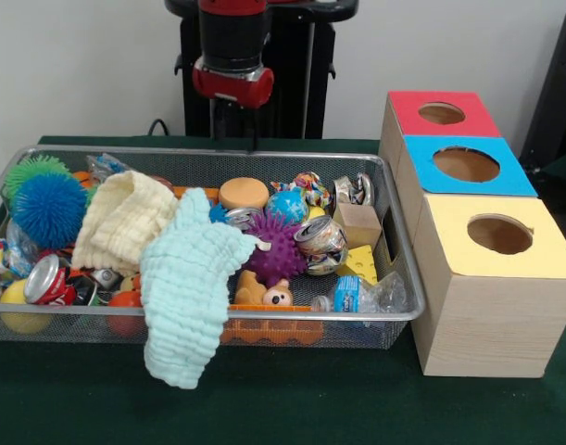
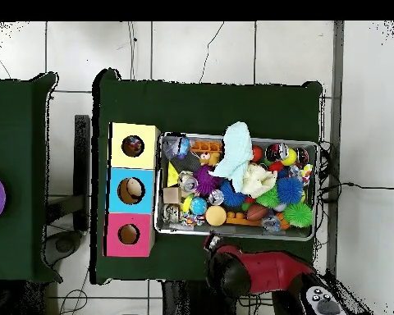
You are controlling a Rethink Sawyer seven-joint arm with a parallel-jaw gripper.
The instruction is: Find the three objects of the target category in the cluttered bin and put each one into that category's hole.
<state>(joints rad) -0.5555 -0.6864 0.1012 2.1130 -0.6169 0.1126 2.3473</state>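
A wire mesh bin point(image 1: 208, 153) holds a jumble of objects. A mint cloth point(image 1: 185, 287) drapes over its front rim, with a cream cloth point(image 1: 125, 218) behind it. Also inside are a purple spiky ball point(image 1: 275, 248), a blue spiky ball point(image 1: 49, 209), crushed cans point(image 1: 320, 241), a red can point(image 1: 51, 278), a cheese wedge point(image 1: 359, 263), a wooden block point(image 1: 358, 222) and a crumpled bottle point(image 1: 357, 295). My gripper point(image 1: 236, 139) hangs above the bin's far edge, holding nothing visible. In the overhead view the gripper point(image 2: 210, 243) sits just outside the bin's rim point(image 2: 249, 236).
Beside the bin stands a wooden box with three round holes, topped red point(image 1: 408, 107), blue point(image 1: 421, 171) and yellow point(image 1: 449, 250). In the overhead view the yellow hole point(image 2: 133, 146) and the blue hole point(image 2: 130, 190) show something inside. Green cloth covers the table.
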